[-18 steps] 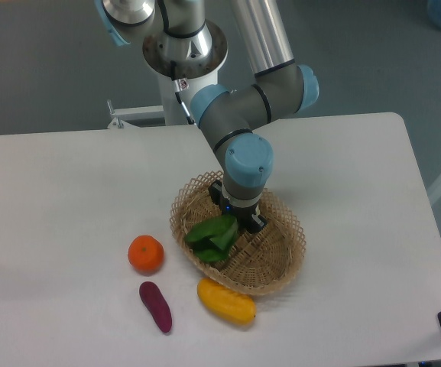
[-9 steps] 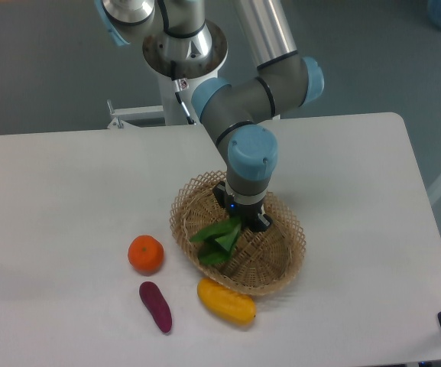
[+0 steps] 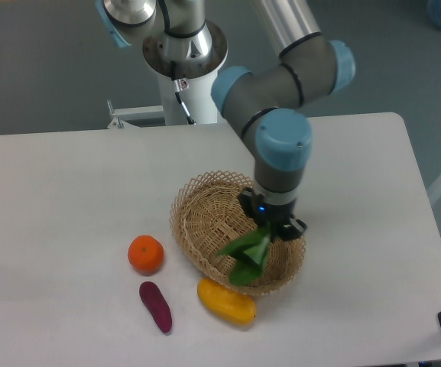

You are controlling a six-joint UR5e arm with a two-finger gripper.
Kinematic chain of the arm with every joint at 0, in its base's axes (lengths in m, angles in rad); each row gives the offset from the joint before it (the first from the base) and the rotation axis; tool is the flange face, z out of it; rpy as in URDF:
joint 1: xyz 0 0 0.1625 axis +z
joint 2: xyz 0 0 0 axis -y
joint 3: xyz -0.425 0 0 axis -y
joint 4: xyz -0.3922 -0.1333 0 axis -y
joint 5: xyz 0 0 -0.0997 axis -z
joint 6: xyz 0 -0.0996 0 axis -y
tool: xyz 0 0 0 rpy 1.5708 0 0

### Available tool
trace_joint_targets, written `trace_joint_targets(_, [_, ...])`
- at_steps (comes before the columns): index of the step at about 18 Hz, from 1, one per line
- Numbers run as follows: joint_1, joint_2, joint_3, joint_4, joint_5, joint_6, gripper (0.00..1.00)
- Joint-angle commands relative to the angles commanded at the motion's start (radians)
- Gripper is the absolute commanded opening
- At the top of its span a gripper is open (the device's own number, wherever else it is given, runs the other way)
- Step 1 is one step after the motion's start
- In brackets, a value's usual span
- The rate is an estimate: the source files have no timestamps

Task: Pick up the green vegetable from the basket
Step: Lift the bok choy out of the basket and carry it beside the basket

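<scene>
Camera view: gripper point(image 3: 272, 229) pinches the green vegetable point(image 3: 247, 253), leaves drooping below it, clearing the basket point(image 3: 205, 214) underneath.

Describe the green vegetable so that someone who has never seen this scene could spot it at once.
Find the wicker basket on the white table. Over its right side the claw grips the green vegetable, leaves dangling. It is the only green, leafy item; the produce nearby is orange, yellow or purple.

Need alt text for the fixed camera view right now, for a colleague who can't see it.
The gripper holds the green vegetable, leaves dangling over the basket's right side. An orange, purple sweet potato and yellow fruit lie on the table.
</scene>
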Motion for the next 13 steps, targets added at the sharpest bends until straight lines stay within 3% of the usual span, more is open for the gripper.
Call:
trace_joint_targets(5, [0.029,-0.055,0.086,0.0,-0.005,0.002,0.27])
trace_joint_targets(13, [0.091,-0.144,0.247,-0.097,-0.018,0.018,0.27])
